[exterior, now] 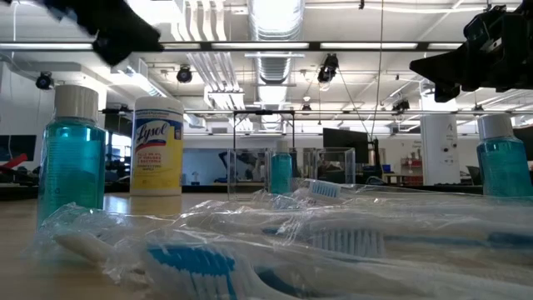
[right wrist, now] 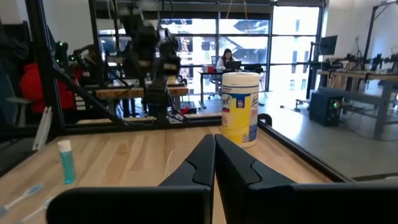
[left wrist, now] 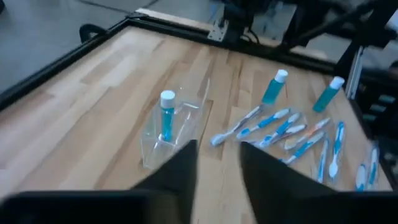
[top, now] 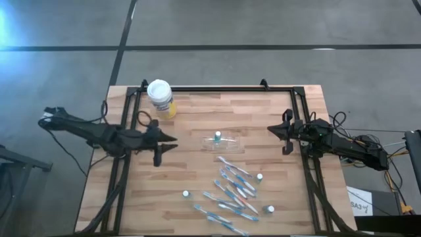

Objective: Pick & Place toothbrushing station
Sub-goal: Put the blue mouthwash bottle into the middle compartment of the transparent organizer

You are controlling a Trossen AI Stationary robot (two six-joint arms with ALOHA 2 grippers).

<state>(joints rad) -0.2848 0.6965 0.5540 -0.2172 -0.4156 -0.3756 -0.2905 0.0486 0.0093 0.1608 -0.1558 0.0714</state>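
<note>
Several blue-and-white toothbrushes [top: 233, 191] lie scattered on the wooden table [top: 197, 171], toward its near right. Small teal bottles with white caps [top: 260, 176] [top: 186, 194] stand among them. A clear plastic box [left wrist: 177, 127] rests mid-table with one teal bottle [left wrist: 166, 115] upright inside it. My left gripper [top: 170, 142] hovers open to the left of the box, pointing at it, with nothing between its fingers [left wrist: 186, 163]. My right gripper [right wrist: 214, 163] is shut and waits above the table's right edge [top: 271, 130].
A yellow canister with a white lid [top: 160, 97] stands at the far left, beside the black frame rail [top: 217, 88] that runs round the table. Bare wood lies between my left gripper and the box. A person sits far off in the room [right wrist: 227, 59].
</note>
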